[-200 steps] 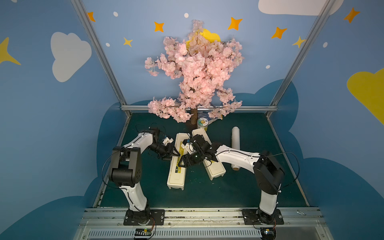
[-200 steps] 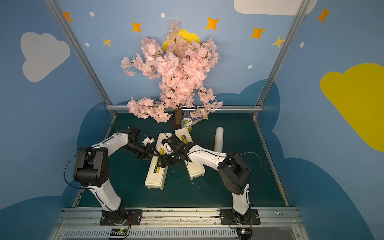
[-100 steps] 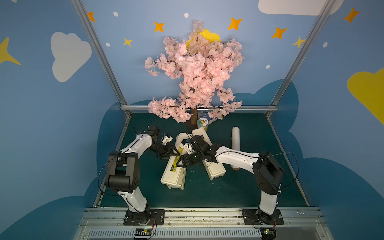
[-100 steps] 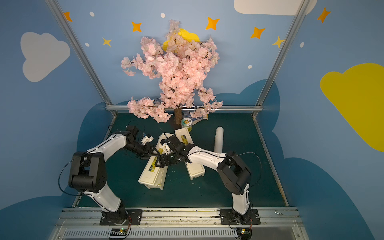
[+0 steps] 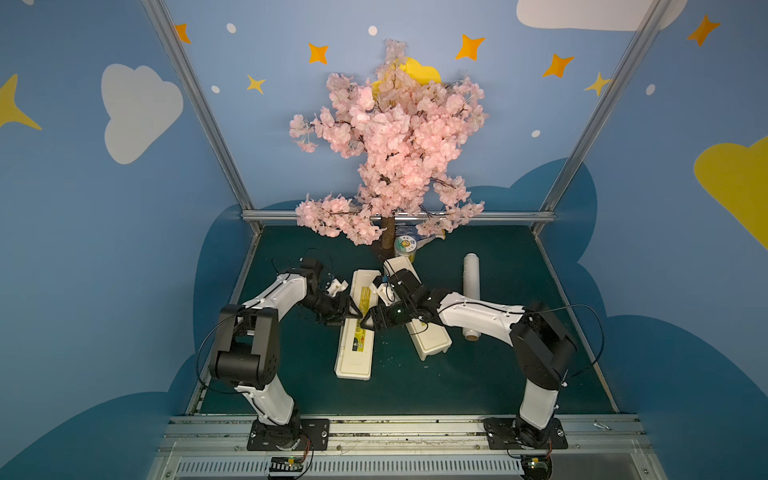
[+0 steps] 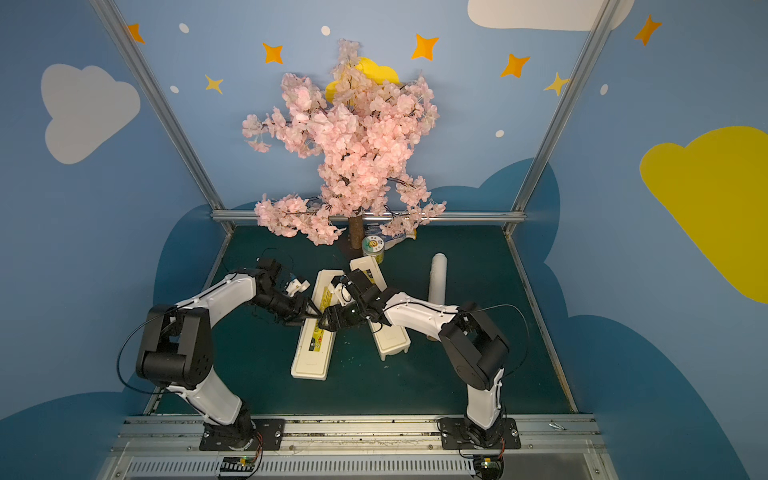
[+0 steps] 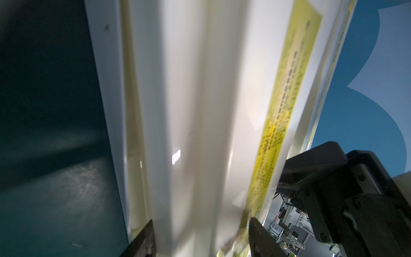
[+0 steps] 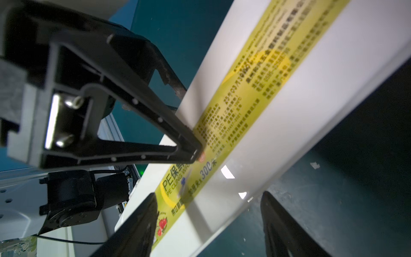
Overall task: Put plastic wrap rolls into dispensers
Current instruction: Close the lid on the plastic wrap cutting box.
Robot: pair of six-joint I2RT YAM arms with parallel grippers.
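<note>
Labelled dispenser [image 5: 355, 345] lies flat on the table [image 5: 478, 382] in front of the tree [image 5: 390, 137]. Its long axis runs from the trunk out toward the arm bases, slightly slanted, yellow label up. Both grippers sit at its mid-length, one on each long side.

The left gripper [image 5: 352, 312] has its fingers apart, spanning the lid crosswise. In the right wrist view one fingertip [image 8: 196, 153] touches the label, and I cannot tell if it pinches. The right gripper [image 5: 368, 323] also has its fingers apart, straddling the box's long edge in its wrist view, with one finger clear of the wall and nothing held.

Likely step is working the lid. The left wrist view is blurred, so it is unclear whether the lid is cracked open or what is inside.

The second dispenser [image 5: 428, 340] is just beside the first, on the side of the trunk toward the right arm. It is angled and partly under that arm, lid down.

The plastic wrap roll [image 5: 471, 286] lies loose further out on that same side of the tree. Its axis is roughly parallel to the boxes, well apart from both grippers, and the right arm is nearer.

Counts:
- 2 dispensers.
- 1 roll in view; the second is not seen.
- 1 green-and-white can [image 5: 405, 246] at the trunk's foot.
- 1 tree.
</note>
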